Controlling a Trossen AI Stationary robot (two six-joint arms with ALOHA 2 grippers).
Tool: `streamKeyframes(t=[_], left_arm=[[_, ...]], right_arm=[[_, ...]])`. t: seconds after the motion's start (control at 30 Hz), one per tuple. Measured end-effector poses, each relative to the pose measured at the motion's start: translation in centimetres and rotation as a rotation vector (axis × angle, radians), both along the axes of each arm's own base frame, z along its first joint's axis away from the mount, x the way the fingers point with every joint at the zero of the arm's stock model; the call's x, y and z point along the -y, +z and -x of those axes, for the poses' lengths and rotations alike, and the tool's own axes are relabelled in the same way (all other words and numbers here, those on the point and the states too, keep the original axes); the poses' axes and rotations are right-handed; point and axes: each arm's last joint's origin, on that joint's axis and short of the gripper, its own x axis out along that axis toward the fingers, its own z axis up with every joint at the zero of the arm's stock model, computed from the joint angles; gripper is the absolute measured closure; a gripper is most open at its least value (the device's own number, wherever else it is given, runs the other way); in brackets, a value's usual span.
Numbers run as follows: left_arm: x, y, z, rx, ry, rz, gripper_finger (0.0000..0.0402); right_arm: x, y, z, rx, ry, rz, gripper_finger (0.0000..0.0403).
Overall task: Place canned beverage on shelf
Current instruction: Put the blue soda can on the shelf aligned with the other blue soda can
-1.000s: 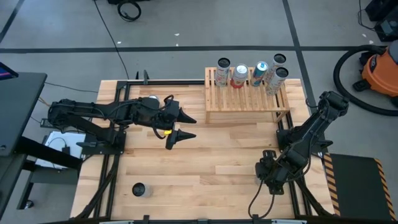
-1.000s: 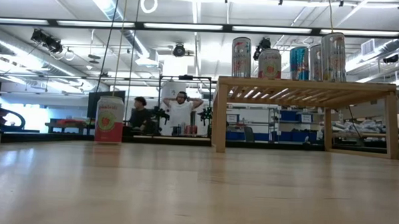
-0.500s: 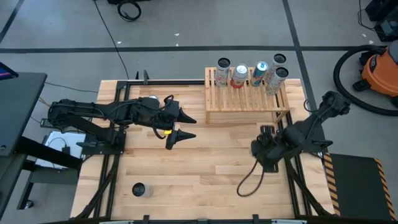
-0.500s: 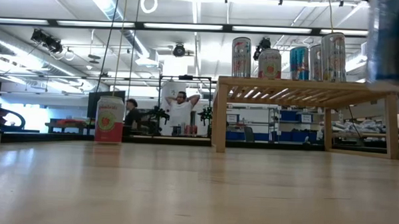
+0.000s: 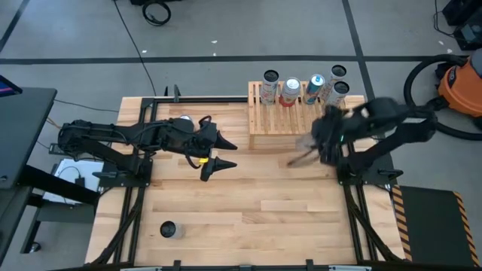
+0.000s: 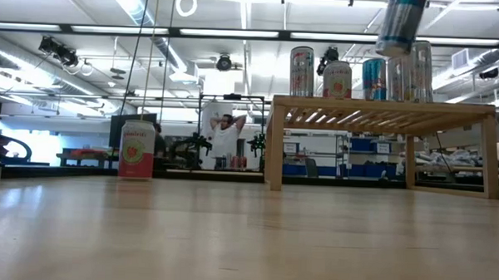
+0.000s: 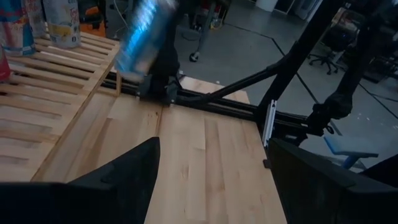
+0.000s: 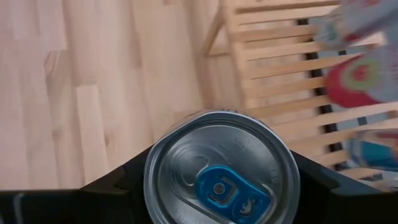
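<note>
The blue can (image 8: 221,167) has a silver top with a blue tab. The right gripper (image 8: 217,186) has its two fingers tight around it, up in the air just beside the wood shelf (image 5: 282,124). Five cans (image 5: 291,92) stand along the shelf's back edge. The left gripper (image 5: 220,153) waits mid-table, fingers apart, holding nothing.

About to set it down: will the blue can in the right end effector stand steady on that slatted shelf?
The blue can is tall and narrow, so it probably tips easily. The shelf top is gapped slats, so its rim may rock. Its smooth metal wall may slip in the right end effector.
</note>
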Motion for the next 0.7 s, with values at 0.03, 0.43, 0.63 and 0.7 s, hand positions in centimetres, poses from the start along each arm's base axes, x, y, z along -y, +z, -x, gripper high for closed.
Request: streamKeyframes(t=[0.03, 0.43, 0.63, 0.7], left_arm=[[0.0, -0.1, 0.0, -0.005, 0.0, 0.0, 0.0102], [0.0, -0.3, 0.1, -0.028, 0.0, -0.002, 0.0102], [0.0, -0.3, 0.1, -0.028, -0.001, -0.002, 0.0102], [0.0, -0.3, 0.1, -0.028, -0.001, -0.002, 0.0102]], right_arm=[[0.6, 0.4, 0.3, 0.013, -0.004, -0.001, 0.0151], [5.6, 1.0, 1.0, -0.027, -0.083, 0.065, 0.0151], [8.1, 0.7, 1.0, -0.049, -0.181, 0.023, 0.0151], [8.9, 0.7, 1.2, -0.048, -0.205, 0.011, 0.015]])
